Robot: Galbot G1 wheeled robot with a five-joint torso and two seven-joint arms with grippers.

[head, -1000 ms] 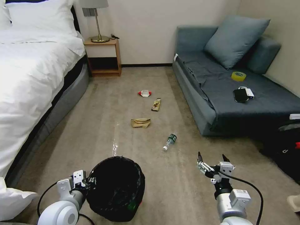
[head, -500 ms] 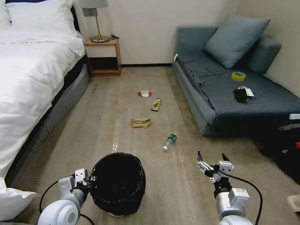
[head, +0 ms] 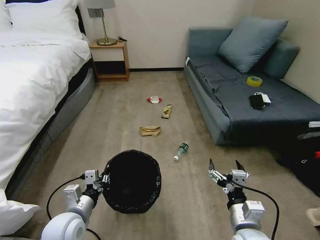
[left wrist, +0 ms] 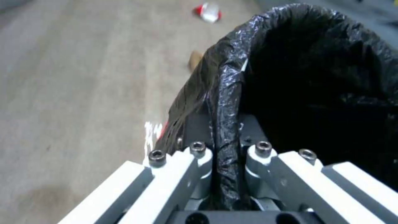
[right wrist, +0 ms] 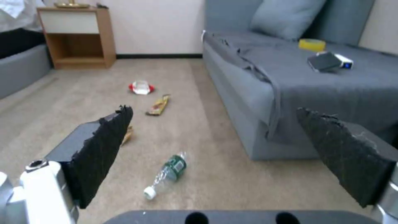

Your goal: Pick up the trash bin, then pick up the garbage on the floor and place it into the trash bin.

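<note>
My left gripper (head: 104,179) is shut on the rim of the trash bin (head: 133,181), a round bin lined with a black bag, held up over the carpet at lower left. In the left wrist view the fingers (left wrist: 198,155) pinch the crinkly rim of the trash bin (left wrist: 315,81). The garbage lies on the floor ahead: a clear bottle with green label (head: 181,150), a crumpled brown paper bag (head: 150,130), a brown-gold wrapper (head: 167,111) and a white packet with red ends (head: 154,99). My right gripper (head: 226,166) hangs open, just behind and right of the bottle (right wrist: 168,174).
A white bed (head: 30,86) runs along the left. A wooden nightstand (head: 110,60) with a lamp stands at the far wall. A grey sofa (head: 253,96) on the right holds a yellow tape roll (head: 254,81) and a black phone (head: 256,101). Dark bags (head: 305,156) sit at right.
The left arm has lifted the trash bin off the carpet and carried it forward; its whitish base has gone out of sight. The right gripper crept slightly forward, still open.
</note>
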